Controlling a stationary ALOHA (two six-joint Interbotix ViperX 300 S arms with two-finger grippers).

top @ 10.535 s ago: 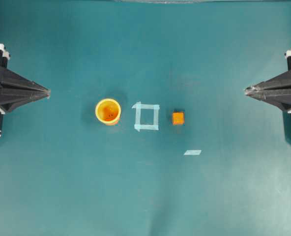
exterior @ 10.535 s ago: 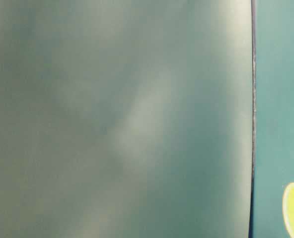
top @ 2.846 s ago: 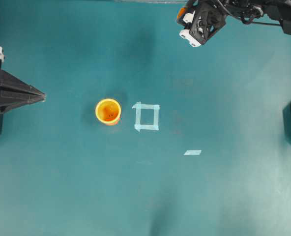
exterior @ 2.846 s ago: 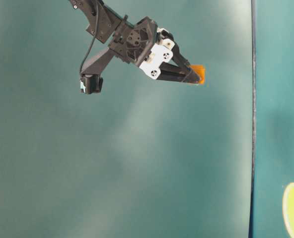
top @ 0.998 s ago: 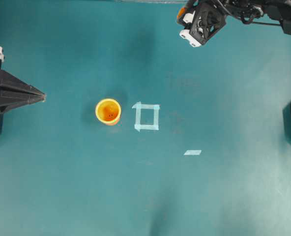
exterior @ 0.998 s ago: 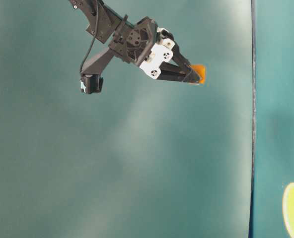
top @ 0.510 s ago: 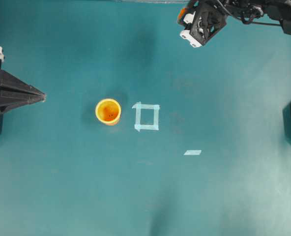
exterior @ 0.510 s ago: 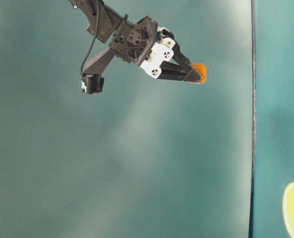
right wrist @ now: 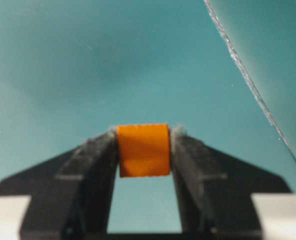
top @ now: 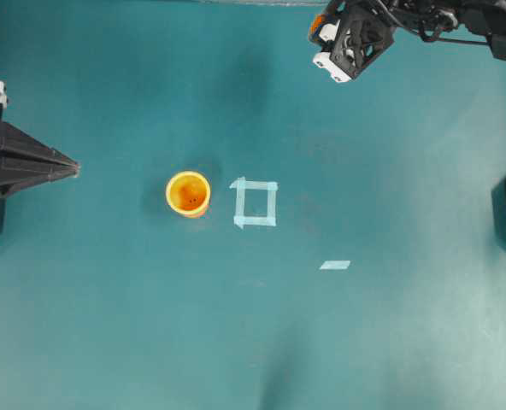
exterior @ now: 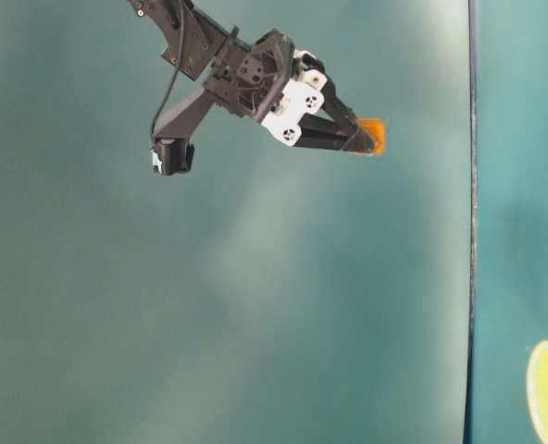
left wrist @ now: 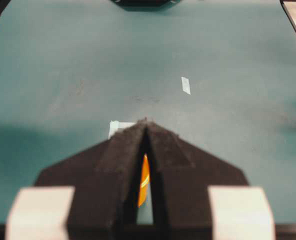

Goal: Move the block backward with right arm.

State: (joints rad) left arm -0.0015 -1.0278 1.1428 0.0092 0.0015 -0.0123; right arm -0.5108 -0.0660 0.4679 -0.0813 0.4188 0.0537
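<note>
Block held aloft, far behind the tape square

My right gripper (right wrist: 143,150) pinches the block (right wrist: 143,150) between its fingertips, well behind the tape square (top: 255,203) near the mat's (top: 108,325) rear edge; the left gripper (left wrist: 144,131) rests pinched together. Risk: the smooth orange cube sits only at the rough black tips, so releasing from height could bounce it away.

The right claw (right wrist: 144,145) is clamped near the table's far edge; the left claw (left wrist: 144,131) rests closed.
</note>
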